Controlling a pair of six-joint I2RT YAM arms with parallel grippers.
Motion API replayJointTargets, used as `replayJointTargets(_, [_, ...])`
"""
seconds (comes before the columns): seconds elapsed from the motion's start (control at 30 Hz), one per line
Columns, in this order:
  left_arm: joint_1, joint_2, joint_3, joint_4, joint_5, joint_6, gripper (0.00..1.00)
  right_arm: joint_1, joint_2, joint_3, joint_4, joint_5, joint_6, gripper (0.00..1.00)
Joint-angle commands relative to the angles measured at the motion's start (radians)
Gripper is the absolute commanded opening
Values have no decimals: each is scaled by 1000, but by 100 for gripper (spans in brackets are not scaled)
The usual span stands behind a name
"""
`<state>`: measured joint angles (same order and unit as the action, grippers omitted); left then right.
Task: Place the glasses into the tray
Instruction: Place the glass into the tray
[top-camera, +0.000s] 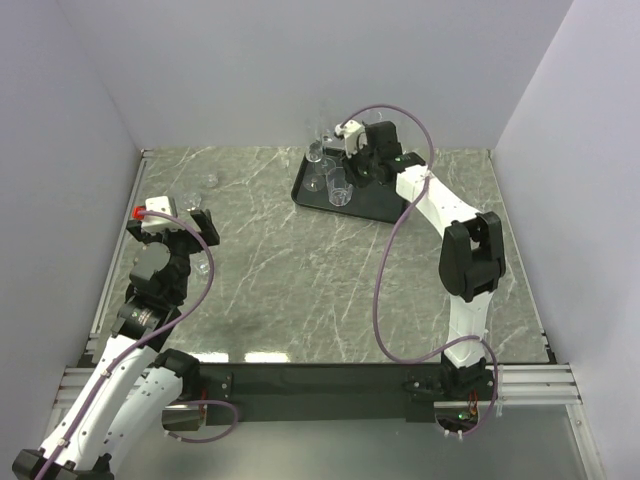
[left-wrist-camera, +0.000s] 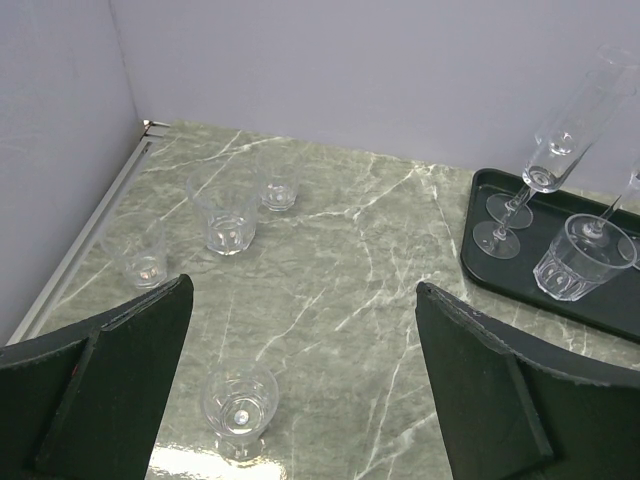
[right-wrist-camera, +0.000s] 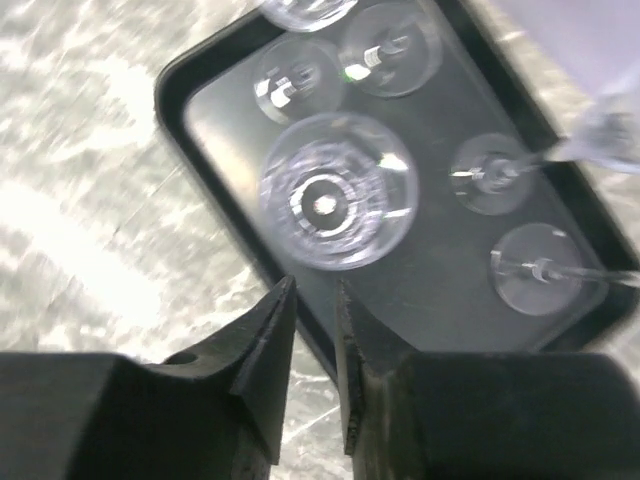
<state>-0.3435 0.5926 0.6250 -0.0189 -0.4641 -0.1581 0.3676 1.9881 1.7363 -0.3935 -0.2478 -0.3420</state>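
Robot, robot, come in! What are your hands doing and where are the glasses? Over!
Left gripper open, empty, above a small glass. Right gripper nearly shut, empty, over the tray. Four tumblers on the table. Nothing blocking.

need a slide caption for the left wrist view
Open left claw over marble table: four tumblers still loose, black tray at right holding stemmed flutes and one tumbler.

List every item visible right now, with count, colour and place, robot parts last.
Tumblers on table: four, clear, left side of the marble top, near the left claw.
Tumbler in tray: one, clear, standing upright.
Stemmed glasses: at least three, clear, upright in the tray; exact count unclear.
Tray: one, black, far centre-right of the table.
Table: one, grey-green marble.
Left claw: open, above the table tumblers.
Right claw: nearly shut, empty, over the tray's edge.
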Motion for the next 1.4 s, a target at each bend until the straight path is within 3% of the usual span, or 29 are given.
replayJointTargets(0.0, [3,-7,-1,40,15,11,99,-15,-40,-27,-60,-117,-101,24])
replayJointTargets(0.23, [3,-8,-1,40,15,12,99,-1,-40,-96,-59,-162,-242,14])
replayJointTargets(0.6, [3,3,-2,40,15,14,99,60,23,-112,11,-70,-488,12])
replayJointTargets(1.37, [3,6,-2,43,16,15,99,106,221,84,39,148,-506,13])
